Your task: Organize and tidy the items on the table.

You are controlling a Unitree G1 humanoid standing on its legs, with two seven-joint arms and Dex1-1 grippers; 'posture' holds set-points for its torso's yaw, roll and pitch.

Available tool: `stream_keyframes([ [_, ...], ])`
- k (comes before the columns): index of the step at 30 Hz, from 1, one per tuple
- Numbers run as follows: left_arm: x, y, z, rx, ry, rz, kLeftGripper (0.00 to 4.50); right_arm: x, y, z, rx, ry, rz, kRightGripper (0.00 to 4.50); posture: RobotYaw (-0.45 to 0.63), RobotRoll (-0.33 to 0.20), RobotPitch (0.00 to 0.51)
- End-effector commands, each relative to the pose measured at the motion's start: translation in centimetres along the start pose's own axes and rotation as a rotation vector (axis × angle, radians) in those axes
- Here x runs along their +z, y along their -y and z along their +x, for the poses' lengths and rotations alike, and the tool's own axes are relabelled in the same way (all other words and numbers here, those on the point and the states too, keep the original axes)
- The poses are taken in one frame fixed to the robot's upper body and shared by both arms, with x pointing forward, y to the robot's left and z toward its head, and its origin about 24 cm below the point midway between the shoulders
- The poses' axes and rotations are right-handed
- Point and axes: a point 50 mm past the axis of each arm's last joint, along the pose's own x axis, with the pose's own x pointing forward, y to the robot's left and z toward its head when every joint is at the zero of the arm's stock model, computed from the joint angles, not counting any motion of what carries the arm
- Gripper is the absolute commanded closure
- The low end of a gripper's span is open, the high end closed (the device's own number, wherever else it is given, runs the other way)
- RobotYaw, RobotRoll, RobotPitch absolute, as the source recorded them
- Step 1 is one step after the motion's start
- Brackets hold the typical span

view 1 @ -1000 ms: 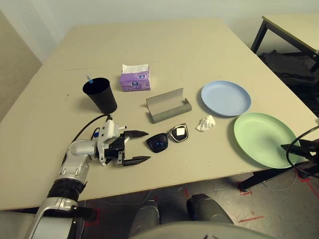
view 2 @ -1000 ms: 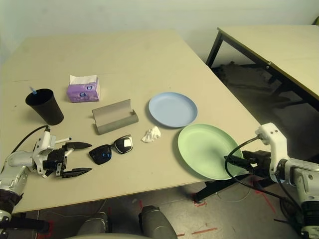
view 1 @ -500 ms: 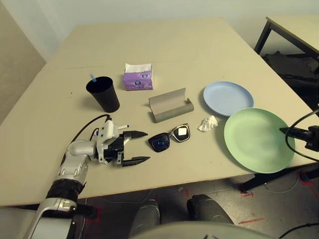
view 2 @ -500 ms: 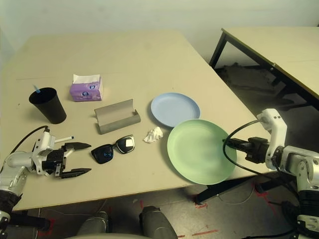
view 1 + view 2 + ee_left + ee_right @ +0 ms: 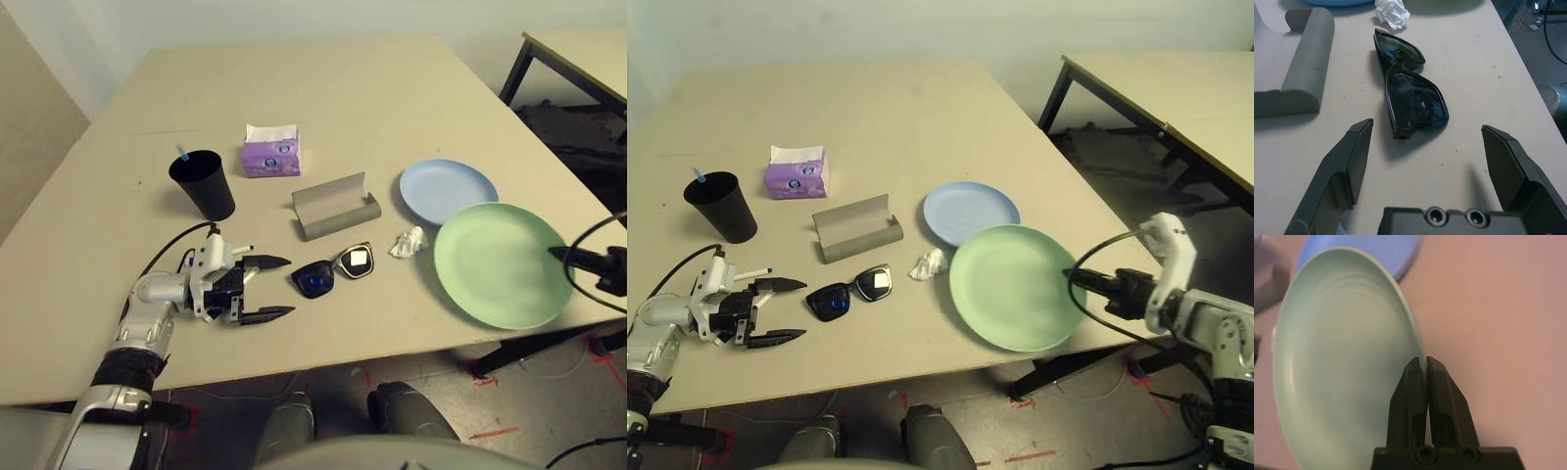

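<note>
There are two plates: one blue plate, lying on the table, and one green plate, gripped at its rim by the right gripper. Its two fingers are closed on that rim, and the green plate overlaps the blue plate's near edge in both eye views; whether it touches the blue plate I cannot tell.

One cup stands to the left, a single blue-tipped stick poking out of it. One tissue pack, purple, sits to the cup's right. One case, grey and open, lies near the middle, with one pair of sunglasses in front of it and one tissue wad between the sunglasses and the green plate. One white marker is beside the left gripper, whose two fingers are spread wide with nothing between them.

A second table stands off to the right.

As for the views — the right eye view takes in the right arm well past its gripper, where the left eye view cuts it off near the gripper. The left wrist view gives the sunglasses' lenses as plain dark; from the eyes, one lens carries a pale patch. The right wrist view brings out the fingers on either side of the green rim.
</note>
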Motion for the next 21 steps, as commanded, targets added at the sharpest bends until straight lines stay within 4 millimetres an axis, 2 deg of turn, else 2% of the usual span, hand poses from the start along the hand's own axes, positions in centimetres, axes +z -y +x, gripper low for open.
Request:
stream_keyframes([
  [1,-0.1,0.1,-0.1,-0.018,-0.029,0.010,0.00,2.1,1.6,-0.6,-0.067,0.058,-0.009,4.48,-0.14,0.000,0.044],
  [4,-0.1,0.2,-0.1,-0.019,-0.031,0.011,0.00,3.9,2.1,-0.2,-0.084,0.096,0.012,4.48,-0.13,0.000,0.045],
  [7,-0.2,0.5,-0.1,-0.018,-0.033,0.009,0.00,4.8,2.2,0.4,-0.078,0.084,0.030,4.48,-0.12,0.000,0.048],
  [15,-0.2,0.8,-0.3,0.000,-0.031,0.001,0.00,4.7,2.1,1.6,-0.028,-0.011,0.017,4.48,-0.10,0.000,0.056],
  [21,0.1,0.5,-0.9,0.061,-0.001,-0.018,0.00,4.8,2.3,1.6,-0.034,-0.010,0.006,4.48,-0.10,0.000,0.063],
])
